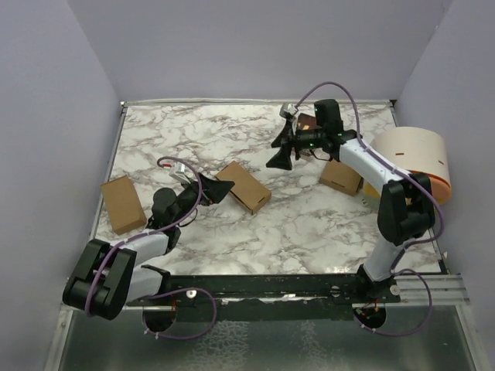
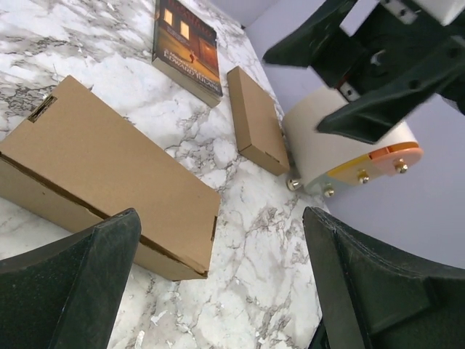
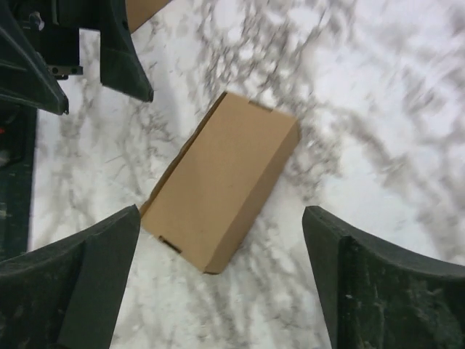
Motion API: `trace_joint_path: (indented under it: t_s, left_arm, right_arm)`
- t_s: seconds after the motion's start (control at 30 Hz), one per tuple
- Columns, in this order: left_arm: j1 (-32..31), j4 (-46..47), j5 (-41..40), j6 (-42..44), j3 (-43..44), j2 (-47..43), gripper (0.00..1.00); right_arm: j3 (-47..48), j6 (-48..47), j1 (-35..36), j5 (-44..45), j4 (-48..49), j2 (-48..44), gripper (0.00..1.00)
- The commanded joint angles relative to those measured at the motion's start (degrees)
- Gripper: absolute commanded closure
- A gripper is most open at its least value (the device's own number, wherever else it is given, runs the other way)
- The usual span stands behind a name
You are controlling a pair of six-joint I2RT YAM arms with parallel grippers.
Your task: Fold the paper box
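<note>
Marble-patterned table [image 1: 309, 224], dark printed book [image 2: 187, 45] lying flat, round white drum [image 1: 410, 154] with orange band

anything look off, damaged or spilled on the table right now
Nothing stands out. The plain tan cardboard box in the middle lies closed and flat on the marble table, merely angled to its edges, no tears visible.

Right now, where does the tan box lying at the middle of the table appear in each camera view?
Top external: the paper box lies at the table's centre, set at an angle.
Left wrist: lower left, large and close.
Right wrist: middle of the picture, lying diagonally.
Shared landmark: the marble tabletop under the box in all three views.
</note>
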Motion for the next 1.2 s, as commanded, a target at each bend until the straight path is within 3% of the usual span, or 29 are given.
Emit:
trace_joint_path:
  t_s: [0.0, 0.13, 0.3, 0.43, 0.73, 1.17]
  left_arm:
    - [1.38, 8.55, -2.05, -1.17, -3.55, -0.77, 0.04]
    - [2.33, 10.05, -6.88, -1.78, -8.1, -2.49, 0.01]
    - [3.05, 7.69, -4.2, -0.93, -8.47, -1.56, 0.01]
    - [3.25, 8.97, -3.62, -1.55, -8.35, 1.27, 0.01]
    - [3.32, 11.25, -1.89, -3.54, -7.33, 7.23, 0.01]
    - [3.31, 14.45, -1.39, -7.1, -8.22, 13.01, 0.01]
  right_arm:
    - [-2.08, 0.52, 0.26, 2.11, 11.3, -5.12, 0.0]
    - [2.49, 2.42, 0.23, -8.42, 1.69, 3.77, 0.0]
    - [-1.96, 10.45, 0.25, -3.96, 7.88, 6.99, 0.04]
    - [1.95, 11.45, 0.42, -1.82, 3.2, 12.38, 0.12]
    - [3.46, 14.73, 0.84, -4.7, 1.84, 19.18, 0.29]
    - [4.44, 16.88, 1.15, -5.67, 0.79, 22.2, 0.43]
